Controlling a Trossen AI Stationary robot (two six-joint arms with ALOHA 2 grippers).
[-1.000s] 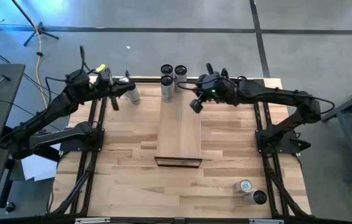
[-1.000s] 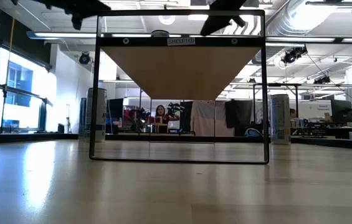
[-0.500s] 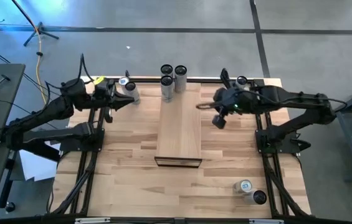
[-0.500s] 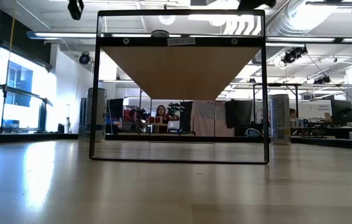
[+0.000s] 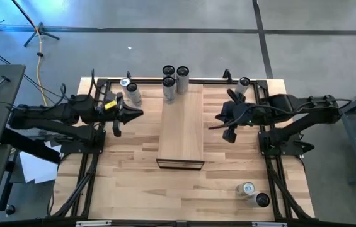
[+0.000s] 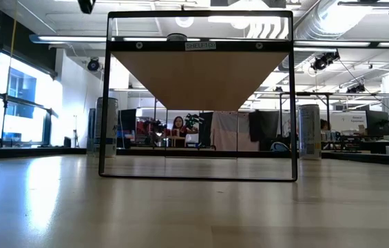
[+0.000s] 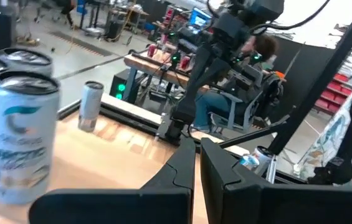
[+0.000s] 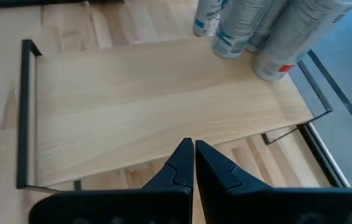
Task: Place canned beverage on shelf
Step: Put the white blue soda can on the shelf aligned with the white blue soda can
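Room: an open workshop with ducts and lights overhead; in the low view a seated person shows far behind the table.
Surface: a butcher-block tabletop ringed by black rails.
Shelf: the shelf is a pale narrow board on a black wire frame, running down the middle of the table between the two pincers; raised, probably so cans can stand on top and the space below stays free.
Cans on shelf: three tall silver cans stand clustered at its far end, ahead of both pincers and well apart from them; packed tight, likely to leave the rest of the board bare for more.
Left gripper: fingers pressed together, nothing between them, hovering beside the shelf's left edge; an empty closed pincer suggests it is between picks.
Near the left pincer: two cans stand upright just beyond it, off the shelf, the likeliest next pick.
Right gripper: tips also meeting, holding nothing, pointing at the shelf's right edge from just beside it.
Near the right pincer: one can behind it at the far rail; two more cans at the near corner, well apart.
Progress: a judgement only, three placed, five still waiting.
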